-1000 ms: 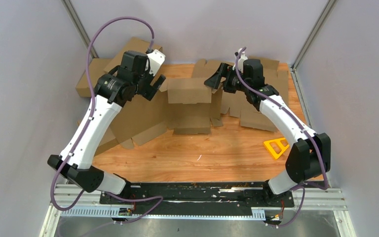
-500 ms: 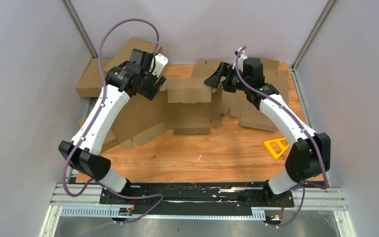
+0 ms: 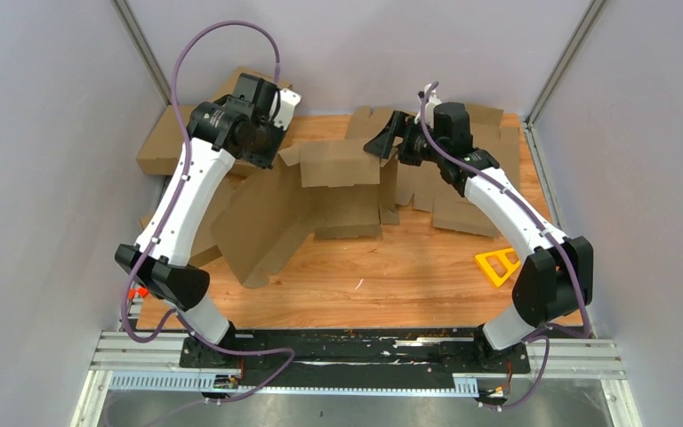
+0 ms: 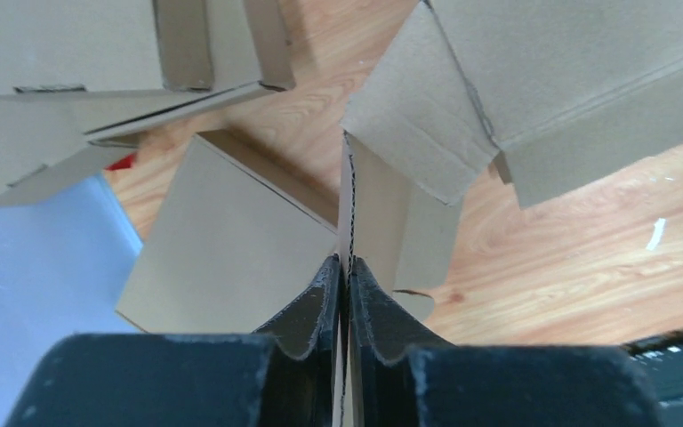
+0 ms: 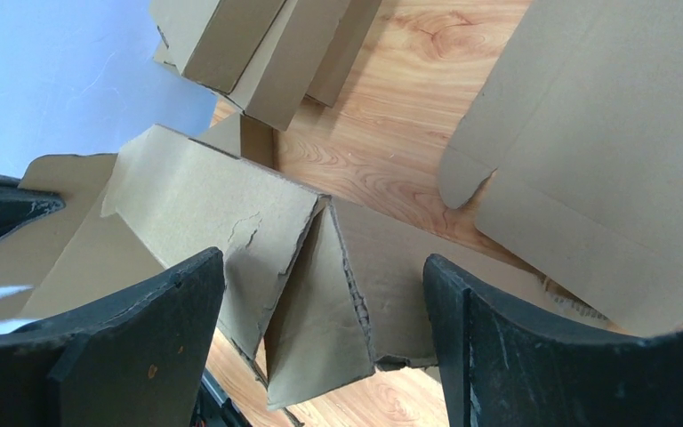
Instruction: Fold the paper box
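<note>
The paper box [image 3: 342, 182] sits partly folded at the middle far side of the tabletop [image 3: 391, 276], with its far wall raised. The left end effector [image 3: 274, 149] is pinched narrow on a thin cardboard edge at the box's far left corner. The right end effector [image 3: 389, 142] stands wide, straddling the far right corner without gripping. A yellow triangular piece [image 3: 498, 265] lies to the near right.

Light wooden tabletop [image 3: 391, 276] with a partly folded brown cardboard mailer box [image 3: 342, 191] at its middle, flat die-cut cardboard sheets [image 3: 462, 212] far right, closed brown cardboard boxes [image 3: 164, 147] far left, and a yellow plastic triangular frame [image 3: 498, 265] near the right edge.
</note>
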`<state>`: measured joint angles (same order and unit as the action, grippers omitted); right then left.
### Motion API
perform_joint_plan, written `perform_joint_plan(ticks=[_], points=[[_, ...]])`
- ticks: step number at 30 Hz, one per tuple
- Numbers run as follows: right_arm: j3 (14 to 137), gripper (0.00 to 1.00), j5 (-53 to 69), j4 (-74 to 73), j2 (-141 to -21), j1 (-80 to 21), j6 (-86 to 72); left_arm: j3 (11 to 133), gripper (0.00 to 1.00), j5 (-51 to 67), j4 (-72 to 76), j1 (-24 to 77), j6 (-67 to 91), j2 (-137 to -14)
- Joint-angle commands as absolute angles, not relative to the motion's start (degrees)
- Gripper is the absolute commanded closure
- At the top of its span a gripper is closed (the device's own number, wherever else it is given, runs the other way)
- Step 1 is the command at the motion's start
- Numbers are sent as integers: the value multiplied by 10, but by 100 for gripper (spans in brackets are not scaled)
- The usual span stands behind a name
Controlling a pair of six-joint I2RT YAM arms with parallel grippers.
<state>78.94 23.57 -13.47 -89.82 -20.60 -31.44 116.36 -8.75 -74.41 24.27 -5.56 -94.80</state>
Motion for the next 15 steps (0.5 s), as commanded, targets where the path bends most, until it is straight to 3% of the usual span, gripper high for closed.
perform_joint_plan(ticks=[1,9,15], points=[[809,18,233,-121,-897,-222,-327,1194,88,9,-769,242,14,-938],[801,19,208,-117,-899,-236,-351,1185,91,124,-742,243,68,-938],[800,18,169,-134,-894,-239,-331,1174,91,104,-733,243,80,-928]])
